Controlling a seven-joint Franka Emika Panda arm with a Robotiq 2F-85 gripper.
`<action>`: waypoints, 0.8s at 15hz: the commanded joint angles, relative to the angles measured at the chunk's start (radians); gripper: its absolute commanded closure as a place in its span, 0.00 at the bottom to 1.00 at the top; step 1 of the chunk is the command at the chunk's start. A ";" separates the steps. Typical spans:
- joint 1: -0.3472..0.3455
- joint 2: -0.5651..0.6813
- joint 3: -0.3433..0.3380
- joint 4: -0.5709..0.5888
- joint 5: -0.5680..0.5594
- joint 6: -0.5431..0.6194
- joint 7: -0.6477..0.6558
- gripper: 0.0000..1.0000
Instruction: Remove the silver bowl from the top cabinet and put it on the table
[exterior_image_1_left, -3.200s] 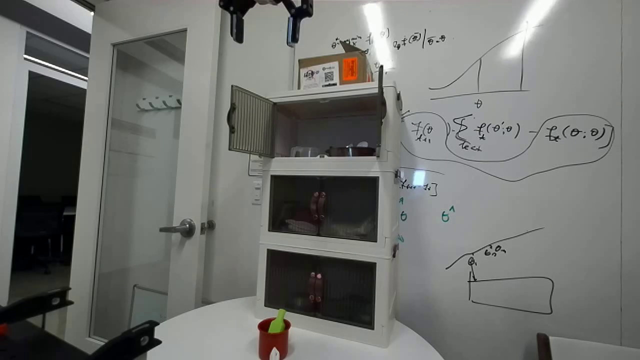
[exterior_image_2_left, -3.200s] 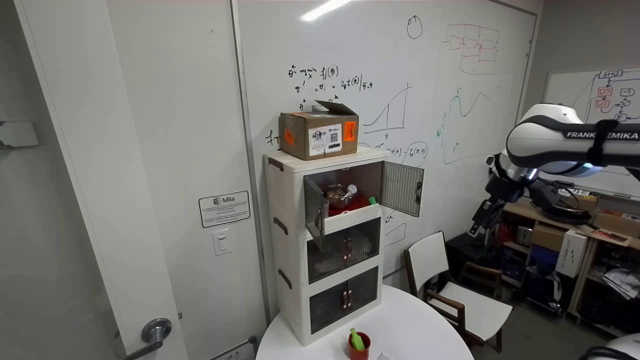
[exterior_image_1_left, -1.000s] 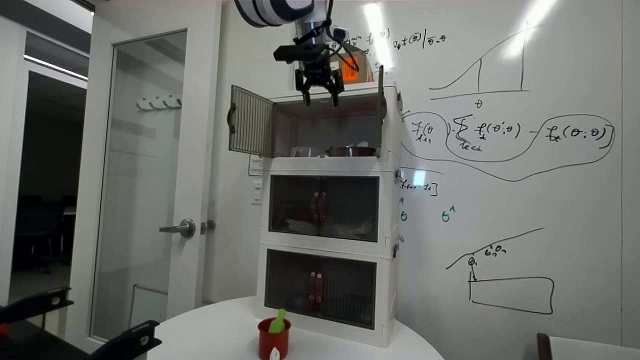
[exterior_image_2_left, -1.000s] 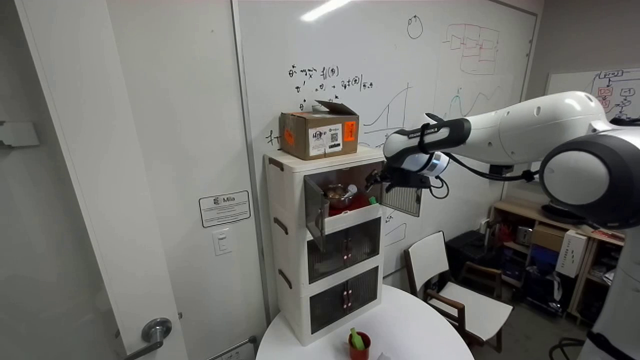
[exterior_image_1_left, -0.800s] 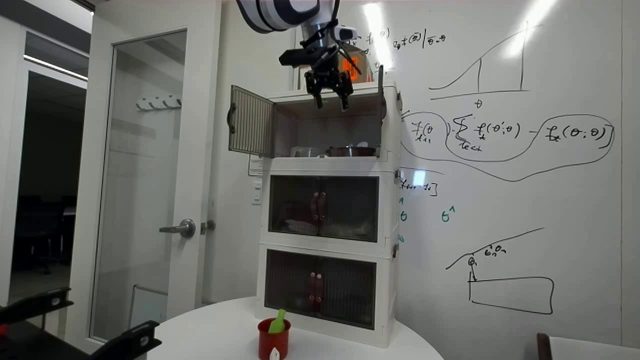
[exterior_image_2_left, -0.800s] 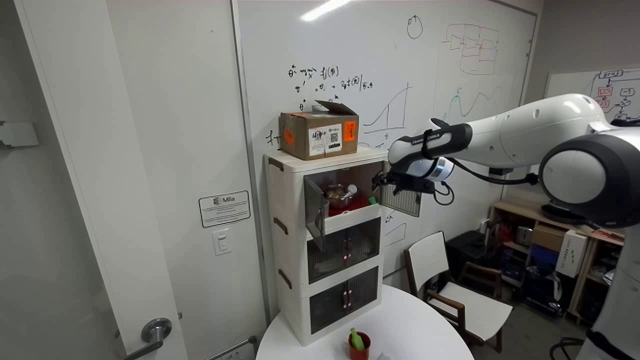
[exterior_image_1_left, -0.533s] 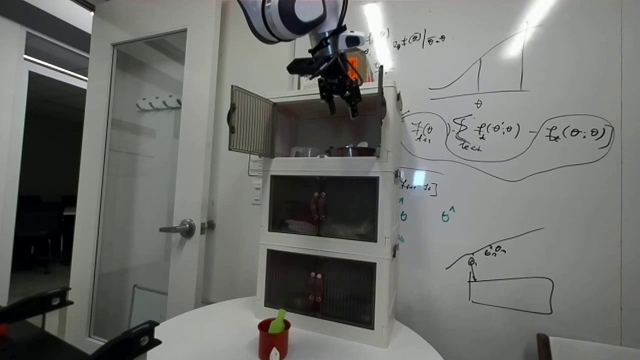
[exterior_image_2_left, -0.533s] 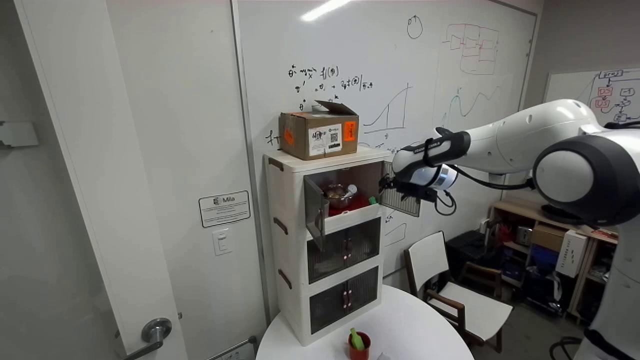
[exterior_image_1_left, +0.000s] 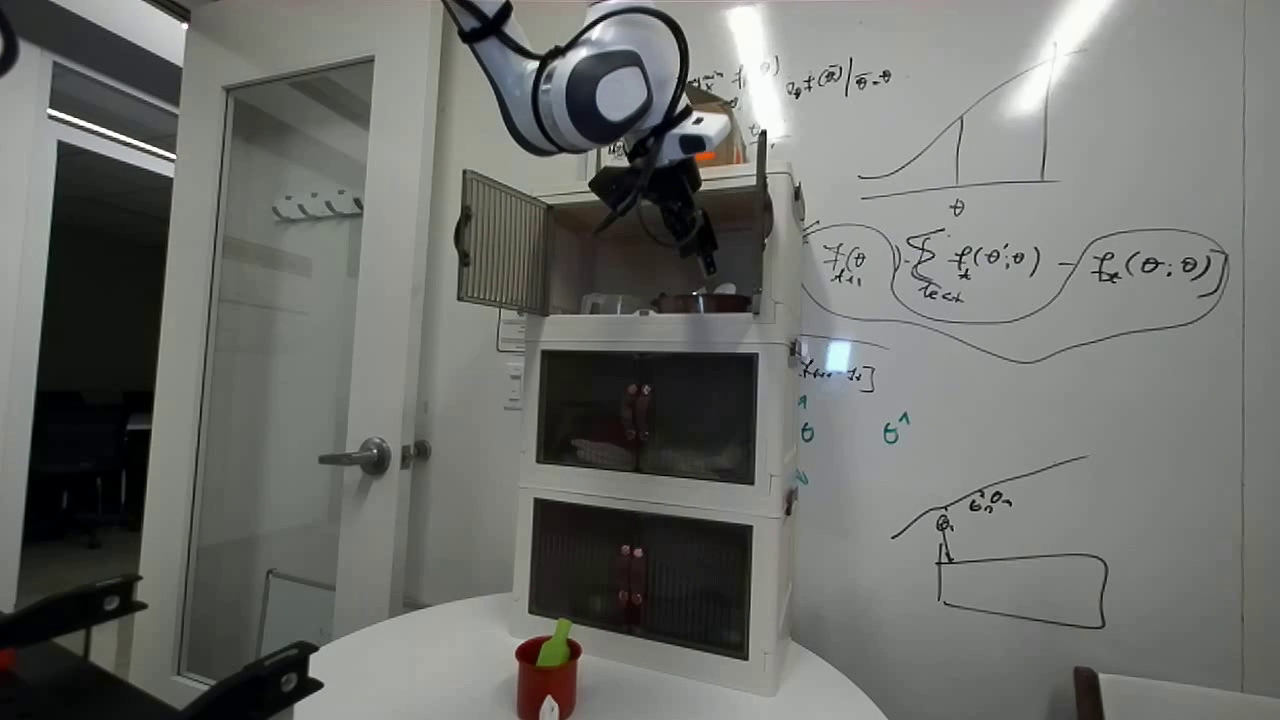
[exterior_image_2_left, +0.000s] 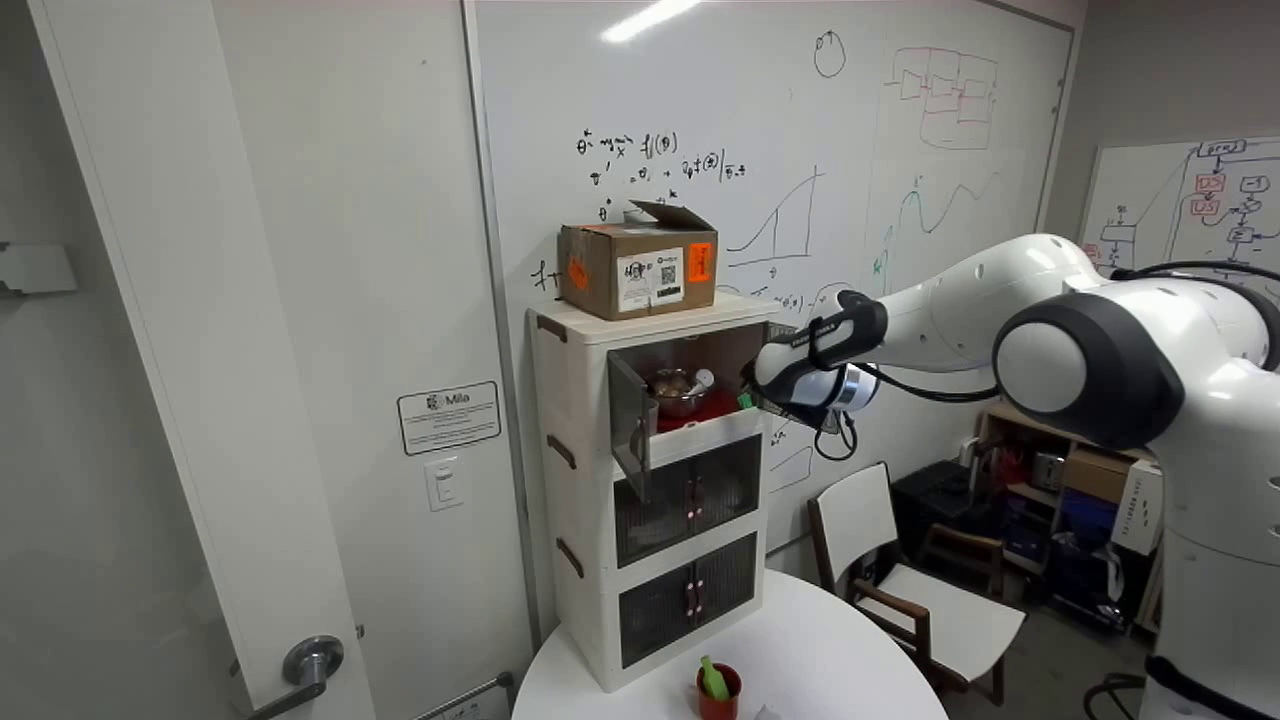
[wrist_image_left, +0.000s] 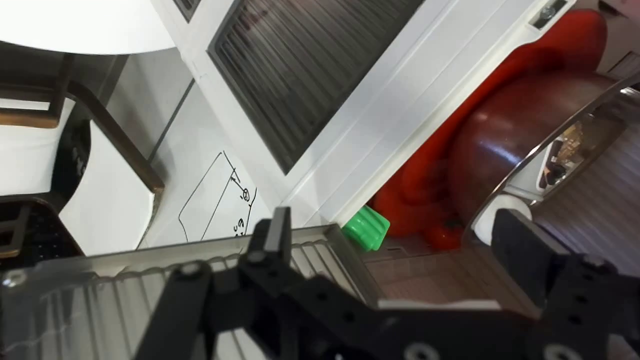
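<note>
Currently my end effector (wrist_image_left: 392, 222) holds nothing, its jaws far apart; the silver bowl (wrist_image_left: 522, 125) is ahead and to one side of it, inside the top cabinet (exterior_image_2_left: 708, 436). I should pass one jaw inside the bowl, one outside, avoiding the white utensil (wrist_image_left: 487, 219).

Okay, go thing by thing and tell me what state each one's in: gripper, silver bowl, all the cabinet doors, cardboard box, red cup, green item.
Gripper: open, gripping nothing
Silver bowl: upright in the top cabinet, holding some items
Top cabinet doors: both open
Middle cabinet doors: shut
Bottom cabinet doors: shut
Cardboard box: one flap raised
Red cup: upright on the table
Green item: leaning in the cup
</note>
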 joint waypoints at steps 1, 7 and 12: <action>0.053 0.111 -0.027 0.121 -0.041 0.072 0.119 0.00; 0.107 0.216 -0.073 0.269 -0.061 0.092 0.183 0.00; 0.108 0.303 -0.073 0.402 -0.043 0.049 0.205 0.00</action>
